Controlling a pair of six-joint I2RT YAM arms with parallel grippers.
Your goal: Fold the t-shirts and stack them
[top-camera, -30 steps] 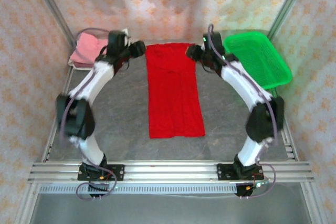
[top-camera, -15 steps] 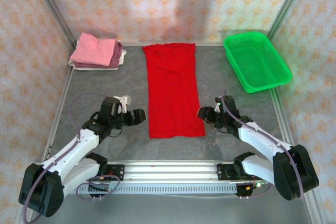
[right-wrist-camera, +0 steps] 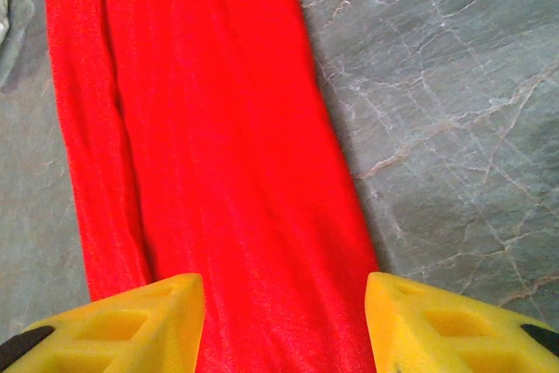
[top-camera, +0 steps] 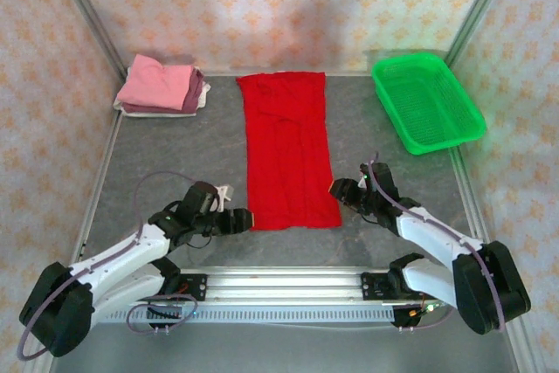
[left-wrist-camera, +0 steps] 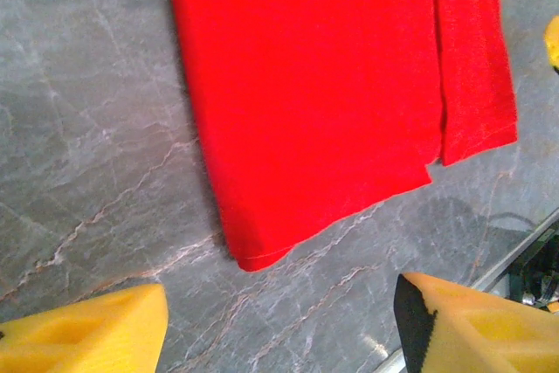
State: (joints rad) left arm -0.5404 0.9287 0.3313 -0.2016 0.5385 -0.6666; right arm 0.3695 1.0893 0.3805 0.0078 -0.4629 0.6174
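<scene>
The red t-shirt point(top-camera: 288, 150) lies on the table point(top-camera: 175, 159) as a lengthwise-folded strip. Crosswise folds and transfer to the folded stack point(top-camera: 162, 86) at far left are not yet done. The left gripper point(top-camera: 244, 219) and right gripper point(top-camera: 336, 189) flank its near hem, jaws apart, holding nothing.

red t-shirt point(top-camera: 288, 150) folded lengthwise, pink folded stack point(top-camera: 162, 86) far-left

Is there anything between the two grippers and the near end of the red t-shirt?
Nothing visible. Only bare table lies between the left gripper and the near left corner of the red t-shirt; the right gripper hangs at the near right corner, jaws open above the cloth.
</scene>
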